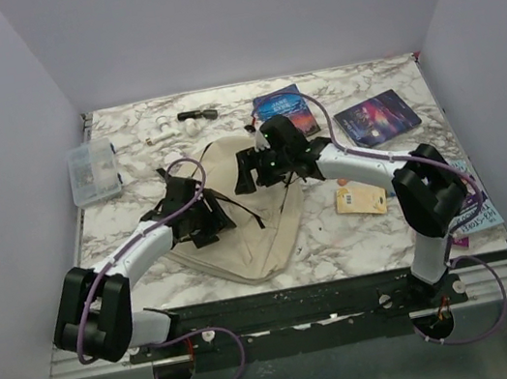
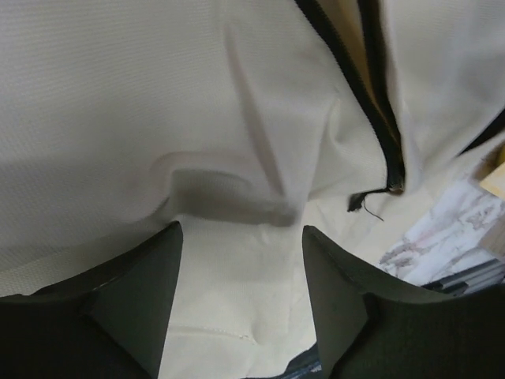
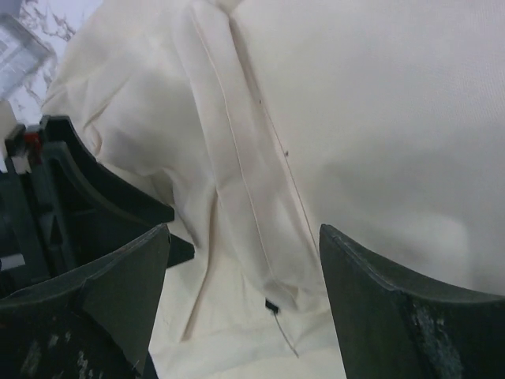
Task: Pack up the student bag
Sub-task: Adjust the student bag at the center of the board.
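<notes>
The student bag (image 1: 259, 233) is a soft beige canvas backpack lying flat in the middle of the marble table. Only my left gripper is down on it. My left gripper (image 1: 201, 216) rests on its left side, jaws apart, with beige cloth (image 2: 237, 118) filling the gap between the fingers (image 2: 241, 229). A black zipper (image 2: 371, 103) runs up to the right of it. My right gripper (image 1: 255, 170) is over the bag's upper part, jaws wide apart (image 3: 245, 229) above a seamed fold of the bag (image 3: 252, 181). Neither gripper visibly pinches anything.
A blue book (image 1: 284, 110), a dark book (image 1: 377, 119) and a yellow card (image 1: 361, 198) lie right of the bag. Another book (image 1: 478, 209) sits at the right edge. A clear plastic box (image 1: 93, 172) stands at the far left. A black pen-like item (image 1: 198, 115) lies at the back.
</notes>
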